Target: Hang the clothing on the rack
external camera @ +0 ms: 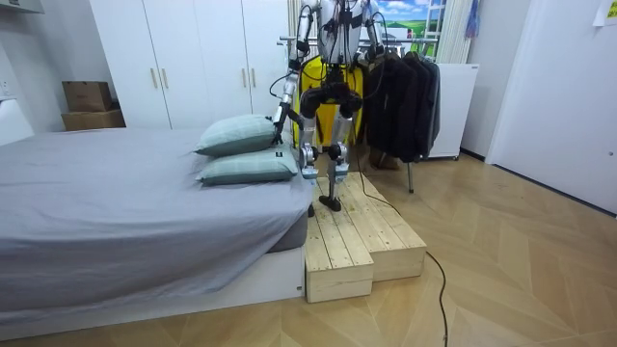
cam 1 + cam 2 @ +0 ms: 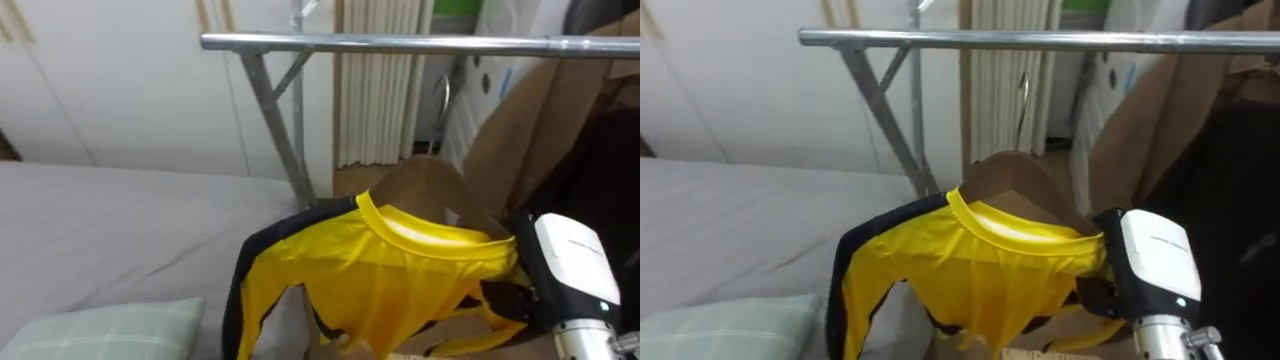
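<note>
Standing on a wooden platform beside the bed, the robot faces away, toward the clothes rack. The room view shows this, along with two pillows stacked at its side, dark clothes hanging at centre right, white wardrobes behind and cardboard boxes at far left. From there the shirt is only a bright strip in front of the robot, top centre of the frame. The left hand shows at the body's left edge, too small for me to tell how it is held.

The eye views bring things close. A metal rail crosses the top of the frame. The yellow shirt sits below it at lower centre, draped on a brown hanger whose wire hook ends beneath the bar. The fabric is glossy, with a ribbed yellow collar and black trim down the sleeve at lower left. The right hand comes in at lower right, against the shirt's shoulder. It grips the cloth.
</note>
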Robot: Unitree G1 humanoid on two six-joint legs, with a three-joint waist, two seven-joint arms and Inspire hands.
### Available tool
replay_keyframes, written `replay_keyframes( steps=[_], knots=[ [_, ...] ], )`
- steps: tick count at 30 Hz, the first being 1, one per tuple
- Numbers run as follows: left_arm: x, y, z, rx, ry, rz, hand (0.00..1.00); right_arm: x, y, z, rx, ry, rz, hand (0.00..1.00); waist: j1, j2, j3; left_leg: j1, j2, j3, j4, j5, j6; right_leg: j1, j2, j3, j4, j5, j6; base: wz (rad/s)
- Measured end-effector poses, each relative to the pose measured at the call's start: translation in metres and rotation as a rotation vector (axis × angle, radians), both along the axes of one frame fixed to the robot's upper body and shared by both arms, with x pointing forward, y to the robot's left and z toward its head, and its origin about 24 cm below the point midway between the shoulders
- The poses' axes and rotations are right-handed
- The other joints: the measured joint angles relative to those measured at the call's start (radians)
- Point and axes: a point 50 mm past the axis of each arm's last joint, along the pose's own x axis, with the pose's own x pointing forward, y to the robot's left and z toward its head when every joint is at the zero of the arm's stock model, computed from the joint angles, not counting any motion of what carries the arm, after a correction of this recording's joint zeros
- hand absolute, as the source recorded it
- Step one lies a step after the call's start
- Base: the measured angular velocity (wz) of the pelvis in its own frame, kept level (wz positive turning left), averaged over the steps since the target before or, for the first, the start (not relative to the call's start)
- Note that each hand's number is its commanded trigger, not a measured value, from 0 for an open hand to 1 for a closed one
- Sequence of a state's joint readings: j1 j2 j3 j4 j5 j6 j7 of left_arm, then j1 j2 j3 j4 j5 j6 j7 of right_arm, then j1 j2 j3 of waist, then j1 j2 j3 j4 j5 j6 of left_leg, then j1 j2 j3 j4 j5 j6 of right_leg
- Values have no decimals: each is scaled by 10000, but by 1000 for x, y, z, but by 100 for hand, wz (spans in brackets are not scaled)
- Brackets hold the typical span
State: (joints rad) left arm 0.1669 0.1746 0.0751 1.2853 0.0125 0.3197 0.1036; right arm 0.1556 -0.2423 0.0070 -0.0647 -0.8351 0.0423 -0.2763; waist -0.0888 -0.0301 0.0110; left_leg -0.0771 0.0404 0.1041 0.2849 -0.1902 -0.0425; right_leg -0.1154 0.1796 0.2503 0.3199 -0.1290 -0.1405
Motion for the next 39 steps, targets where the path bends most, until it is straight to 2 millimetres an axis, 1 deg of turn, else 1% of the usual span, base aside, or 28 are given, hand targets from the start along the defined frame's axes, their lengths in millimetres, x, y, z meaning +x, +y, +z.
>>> replay_keyframes(
  steps=[1,2,3,4,6,8,10,11,12,13,15,17,19,20,23,25,27,30,32,33,36,39],
  knots=[
    [10,-1,-1,-31,-299,-90,0,0,-1,1,-14,-15,-62,100,-39,49,-21,6,-24,28,-73,298,94,19,70,93,30,-36,23,-23],
    [16,0,-1,-31,-471,-144,0,0,-1,1,-33,-32,-46,100,-39,65,-21,15,-17,28,-135,451,143,18,112,126,43,-45,30,-22],
    [29,0,-1,-21,-870,-263,0,0,-1,2,-44,-43,-13,100,-33,25,-27,63,-25,66,-204,447,153,4,135,226,45,-49,39,-22],
    [39,-2,-2,-70,-1220,-404,0,0,-1,3,-112,-88,5,100,28,8,-15,123,-36,133,-288,445,156,2,145,317,35,-47,61,-22],
    [43,-6,-3,-205,-1576,-476,0,0,-1,4,-125,-123,23,100,125,1,-8,226,-48,305,-414,424,189,76,147,502,3,-77,121,-24],
    [42,-7,-3,-271,-1653,-497,0,0,-1,5,-48,-176,13,100,127,16,-2,331,-81,305,-475,395,230,131,140,599,-63,-116,151,-16],
    [38,-10,-4,-412,-1675,-307,0,0,0,6,197,-232,-11,100,245,59,18,369,-162,346,-518,355,289,113,142,773,-120,-126,177,-18],
    [37,-11,-4,-473,-1651,-328,0,0,1,6,219,-234,4,100,277,76,11,380,-169,374,-525,344,302,110,142,825,-119,-140,194,-24],
    [33,-12,-5,-616,-1602,-311,0,0,3,5,240,-218,38,100,359,85,7,464,-174,546,-575,328,326,110,148,974,-107,-159,205,-39],
    [28,-13,-5,-696,-1531,-202,0,0,4,4,166,-180,43,100,526,91,2,667,-166,783,-741,326,327,137,164,1107,-82,-180,184,-45],
    [23,-13,-6,-768,-1410,-114,0,0,5,4,67,-180,45,100,653,77,-6,850,-166,1070,-932,297,343,145,166,1147,-51,-213,158,-34],
    [20,-13,-6,-783,-1400,-82,0,-1,5,3,109,-171,34,100,673,60,-12,885,-163,1145,-990,258,345,158,179,1184,-99,-234,173,-11],
    [14,-13,-6,-845,-1404,-64,0,-1,5,3,224,-182,45,100,728,44,-18,911,-147,1368,-995,228,351,183,195,1313,-154,-239,185,-13],
    [13,-13,-6,-862,-1391,-82,0,-1,5,3,295,-176,40,100,737,43,-15,922,-144,1351,-995,219,364,213,191,1311,-193,-237,185,-7],
    [11,-11,-5,-892,-1301,-92,0,0,7,2,481,-134,65,100,734,-17,17,1095,-120,1325,-1025,211,369,444,175,1278,-325,-324,361,4],
    [8,-9,-4,-833,-1280,-73,0,0,6,3,459,-176,72,100,740,-135,19,1189,-118,1319,-1071,211,369,513,161,1201,-312,-455,588,8],
    [8,-6,-4,-764,-1274,-130,0,0,6,3,528,-189,66,100,731,-252,-7,1206,-101,1304,-1144,215,367,518,175,1166,-354,-467,606,9],
    [8,-5,-3,-665,-1144,-585,0,0,6,4,494,-232,76,100,680,-373,3,1223,-77,1305,-1177,211,363,599,147,1028,-499,-458,596,11],
    [8,-4,-3,-571,-1091,-771,0,0,6,5,496,-261,87,100,697,-406,7,1232,-73,1306,-1188,208,360,642,137,980,-538,-409,564,9],
    [8,-4,-3,-515,-1068,-892,0,1,6,6,500,-294,97,100,728,-428,14,1235,-56,1307,-1195,207,359,657,137,921,-567,-386,596,8],
    [7,-1,-2,-359,-1006,-1172,0,4,7,10,426,-465,163,100,723,-514,48,1253,-1,1309,-1209,179,313,756,127,758,-673,-371,605,11],
    [7,0,-2,-286,-883,-1624,0,4,9,17,373,-782,295,100,727,-525,47,1277,23,1324,-1224,171,302,862,113,634,-818,-371,606,14]
  ],
)
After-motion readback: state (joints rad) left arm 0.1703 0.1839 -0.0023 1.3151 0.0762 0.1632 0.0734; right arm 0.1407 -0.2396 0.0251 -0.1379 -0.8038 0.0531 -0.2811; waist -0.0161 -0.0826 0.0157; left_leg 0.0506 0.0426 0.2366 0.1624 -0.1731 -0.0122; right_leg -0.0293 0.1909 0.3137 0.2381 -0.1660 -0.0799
